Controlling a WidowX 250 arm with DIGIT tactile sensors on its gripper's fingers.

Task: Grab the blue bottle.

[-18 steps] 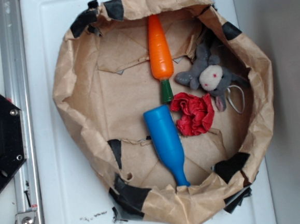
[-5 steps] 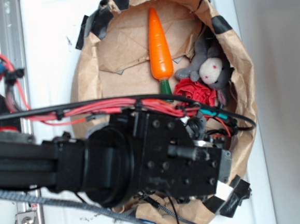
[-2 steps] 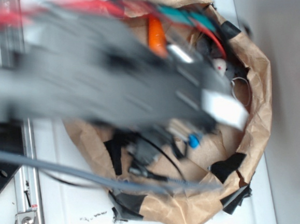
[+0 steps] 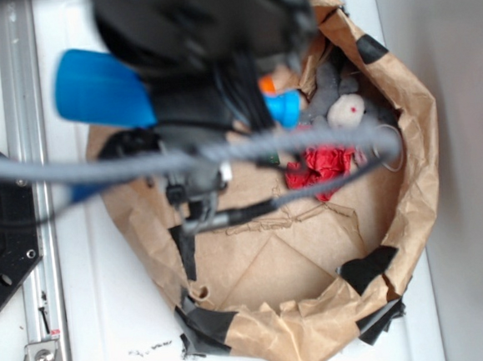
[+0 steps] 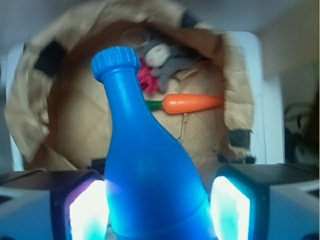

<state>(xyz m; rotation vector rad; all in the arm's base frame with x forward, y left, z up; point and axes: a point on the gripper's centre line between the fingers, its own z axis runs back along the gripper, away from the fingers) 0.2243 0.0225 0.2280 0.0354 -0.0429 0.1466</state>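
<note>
The blue bottle (image 5: 150,170) sits between my gripper's (image 5: 157,212) two pads (image 5: 87,212), cap pointing away, and it is held above the paper bag. In the exterior view the bottle's wide base (image 4: 100,87) sticks out left of the blurred dark gripper (image 4: 197,100). Its cap shows to the right, over the bag's back part. The gripper is shut on the bottle's wide body.
The brown paper bag (image 4: 320,333) holds an orange carrot (image 5: 192,103), a grey stuffed toy (image 4: 345,110) and a red cloth (image 4: 324,161). A metal rail (image 4: 33,247) and a black base plate (image 4: 4,241) lie to the left.
The bottle lay on the bag's floor at first. The arm came down over it and has now swung toward the picture's top left, lifting the bottle off the floor.
</note>
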